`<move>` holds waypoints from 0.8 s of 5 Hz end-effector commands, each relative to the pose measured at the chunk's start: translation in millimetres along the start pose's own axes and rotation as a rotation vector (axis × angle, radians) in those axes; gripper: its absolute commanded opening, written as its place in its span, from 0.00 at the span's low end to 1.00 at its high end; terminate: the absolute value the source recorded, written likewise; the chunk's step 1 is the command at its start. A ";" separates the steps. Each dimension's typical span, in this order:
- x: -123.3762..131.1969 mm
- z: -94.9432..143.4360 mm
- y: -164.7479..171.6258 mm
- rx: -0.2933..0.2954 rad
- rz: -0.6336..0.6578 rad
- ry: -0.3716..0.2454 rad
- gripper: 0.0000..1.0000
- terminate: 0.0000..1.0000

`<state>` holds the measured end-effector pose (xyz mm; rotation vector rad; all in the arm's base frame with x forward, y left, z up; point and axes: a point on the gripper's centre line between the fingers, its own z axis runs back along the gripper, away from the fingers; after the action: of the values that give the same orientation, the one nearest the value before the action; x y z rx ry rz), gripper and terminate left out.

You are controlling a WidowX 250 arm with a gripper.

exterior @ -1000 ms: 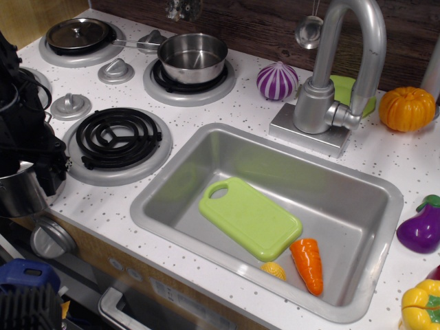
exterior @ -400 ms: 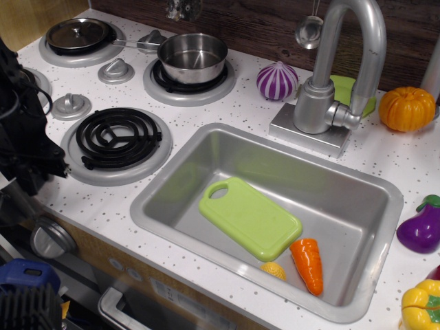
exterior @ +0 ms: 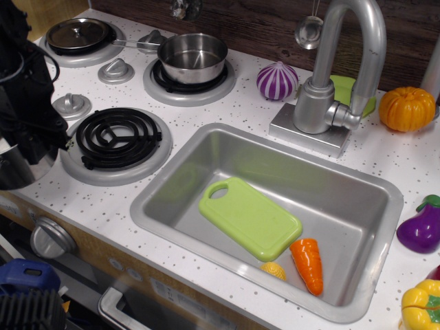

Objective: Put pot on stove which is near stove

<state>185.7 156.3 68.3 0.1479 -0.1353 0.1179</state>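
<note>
At the far left edge, just left of the coil burner (exterior: pixel 115 138), the steel pot (exterior: pixel 19 168) hangs partly out of view under the black gripper (exterior: pixel 27 148); whether the jaws clamp its rim cannot be told, as the contact is hidden. The pot looks rigid, light and slick, so the rim or a wire loop handle is judged the soundest hold. The burner is bare; behind it, a long-handled saucepan (exterior: pixel 192 58) occupies another coil.
</note>
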 end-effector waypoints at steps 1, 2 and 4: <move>25.6 11.5 -0.3 0.024 -0.055 -0.079 0.00 0.00; 36.3 8.2 -4.9 -0.003 -0.130 -0.037 0.00 0.00; 50.7 4.0 -25.3 -0.038 -0.124 -0.051 0.00 0.00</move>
<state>238.0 126.8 66.9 0.1067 -0.1657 -0.0194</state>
